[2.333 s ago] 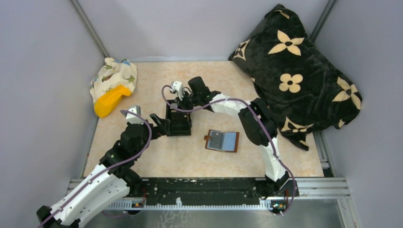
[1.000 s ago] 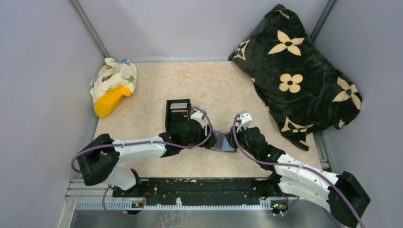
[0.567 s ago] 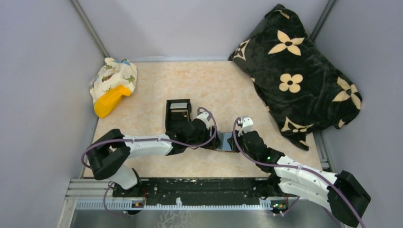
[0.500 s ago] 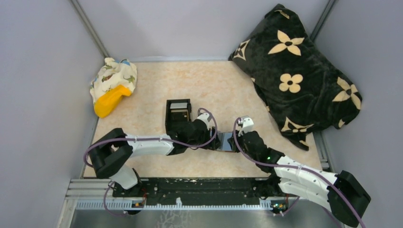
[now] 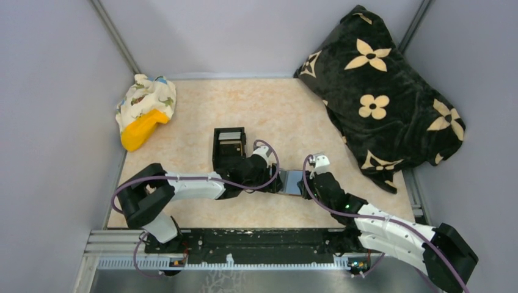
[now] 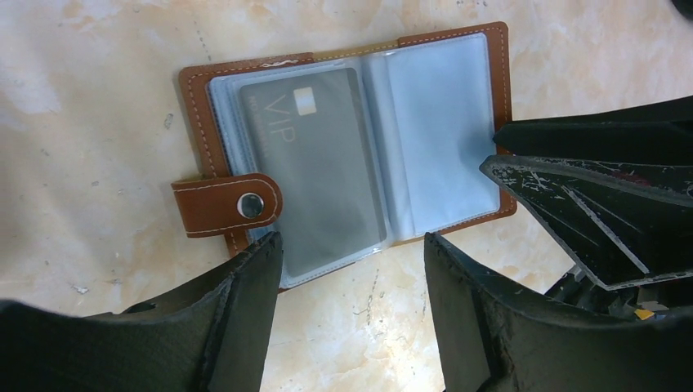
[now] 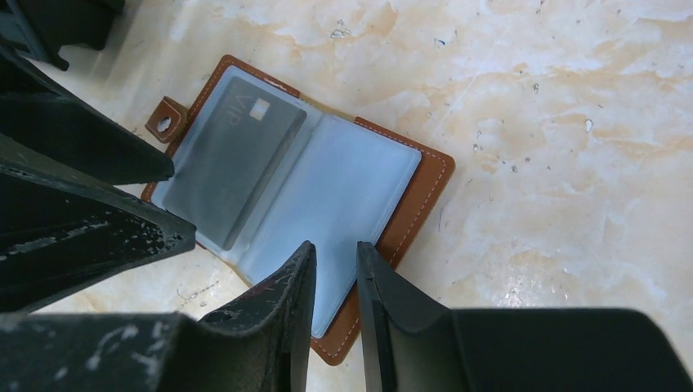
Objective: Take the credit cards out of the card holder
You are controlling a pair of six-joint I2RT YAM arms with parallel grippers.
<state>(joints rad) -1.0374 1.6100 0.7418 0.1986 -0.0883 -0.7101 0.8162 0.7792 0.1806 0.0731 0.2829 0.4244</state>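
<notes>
On the beige marbled surface (image 5: 275,110) the reddish-brown leather card holder (image 6: 351,155) lies open, not yet emptied. The left gripper (image 6: 351,249) hangs wide over its filled half, and the right gripper (image 7: 335,249) is narrowly parted at the empty sleeve's edge; both are empty. Next, probably: pin the holder and slide out the dark grey VIP card (image 6: 315,167).

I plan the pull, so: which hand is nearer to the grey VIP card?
Left. The left hand hangs over one edge of the card; the right hand is over the empty sleeve beside it.
</notes>
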